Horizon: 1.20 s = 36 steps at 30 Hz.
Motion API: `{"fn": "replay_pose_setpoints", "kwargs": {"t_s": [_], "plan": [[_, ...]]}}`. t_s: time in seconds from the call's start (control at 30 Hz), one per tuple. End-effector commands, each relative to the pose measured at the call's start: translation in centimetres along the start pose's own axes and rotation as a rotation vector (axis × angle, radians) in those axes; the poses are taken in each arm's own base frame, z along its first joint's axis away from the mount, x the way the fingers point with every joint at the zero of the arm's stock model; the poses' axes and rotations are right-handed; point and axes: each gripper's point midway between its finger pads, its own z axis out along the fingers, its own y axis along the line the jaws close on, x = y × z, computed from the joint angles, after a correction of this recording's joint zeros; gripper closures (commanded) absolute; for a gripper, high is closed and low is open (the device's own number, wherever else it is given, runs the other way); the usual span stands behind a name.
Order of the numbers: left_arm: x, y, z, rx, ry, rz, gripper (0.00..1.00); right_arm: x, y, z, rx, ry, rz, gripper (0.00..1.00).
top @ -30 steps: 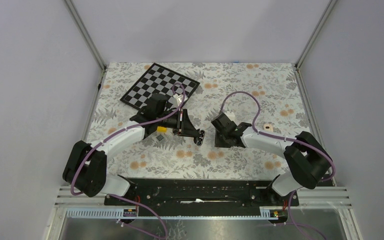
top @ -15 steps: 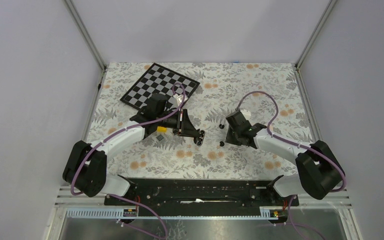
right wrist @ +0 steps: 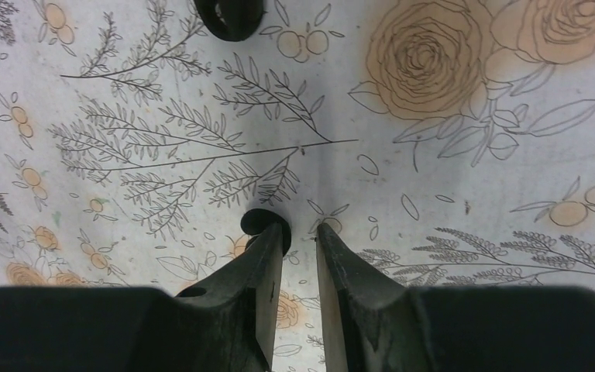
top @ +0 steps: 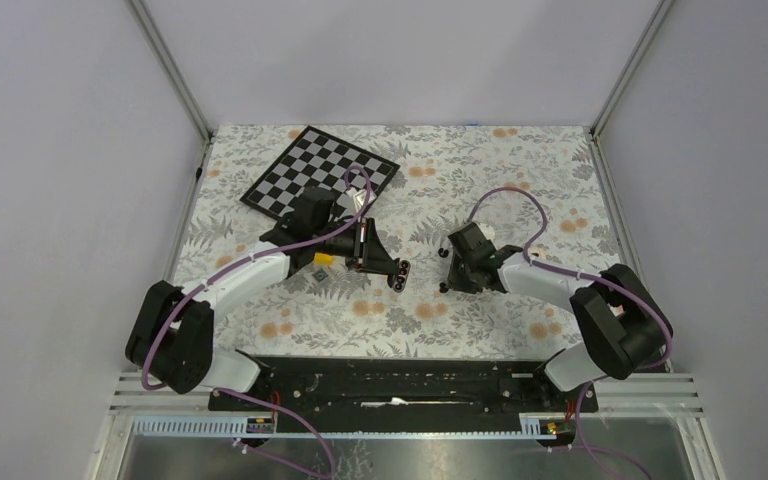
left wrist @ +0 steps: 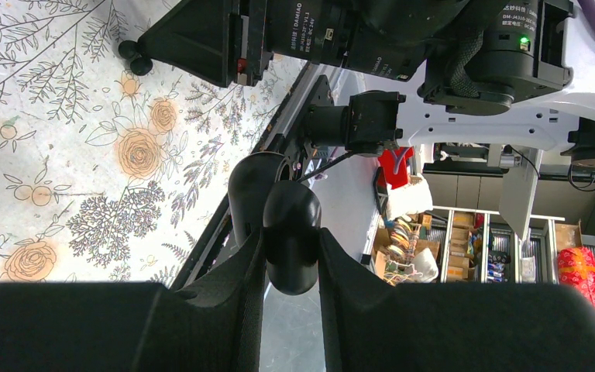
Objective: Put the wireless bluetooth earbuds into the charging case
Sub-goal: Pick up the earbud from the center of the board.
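My left gripper (top: 390, 270) (left wrist: 290, 242) is shut on the black charging case (left wrist: 290, 221) (top: 399, 281), which it holds well above the cloth at mid-table. My right gripper (top: 449, 270) (right wrist: 300, 229) points down at the floral cloth, its jaws narrowly open with nothing between them. One small black earbud (right wrist: 259, 221) (top: 444, 288) lies against the outside of its left fingertip. A second black earbud (right wrist: 228, 17) (top: 444, 253) rests on the cloth farther ahead. The case and the right gripper are a short gap apart.
A small yellow block (top: 323, 259) sits beside the left arm's wrist. A checkerboard (top: 320, 172) lies at the back left of the floral cloth (top: 520, 180). Metal frame posts and grey walls enclose the table.
The right gripper drew back to the right, uncovering two black earbuds, then edged left again toward them. The left arm and the case have stayed still.
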Motion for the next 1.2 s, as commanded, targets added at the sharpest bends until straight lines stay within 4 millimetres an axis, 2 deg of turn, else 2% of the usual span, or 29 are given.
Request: {"fn": "replay_pose_setpoints", "kwargs": {"t_s": [0.0,0.4,0.57,0.93,1.07,1.17], "plan": [[-0.7,-1.4,-0.1,0.037,-0.007,0.072,0.96,-1.0,1.9,-0.1,-0.063,-0.012,0.005,0.7],[-0.9,-1.4,0.0,0.041,-0.002,0.073,0.96,-0.2,2.4,0.3,-0.089,0.025,0.002,0.71],[-0.7,-1.2,0.0,0.039,0.001,0.07,0.96,0.0,2.9,0.1,-0.11,0.025,0.002,0.76],[-0.6,-1.3,-0.1,0.041,0.002,0.075,0.96,0.4,4.1,0.0,-0.129,0.034,-0.018,0.72],[-0.6,-1.2,-0.1,0.038,0.007,0.081,0.96,0.5,4.1,0.1,-0.128,0.036,-0.02,0.76],[-0.6,-1.3,-0.1,0.037,0.006,0.082,0.96,0.4,4.1,0.1,-0.128,0.032,-0.021,0.83]]}}
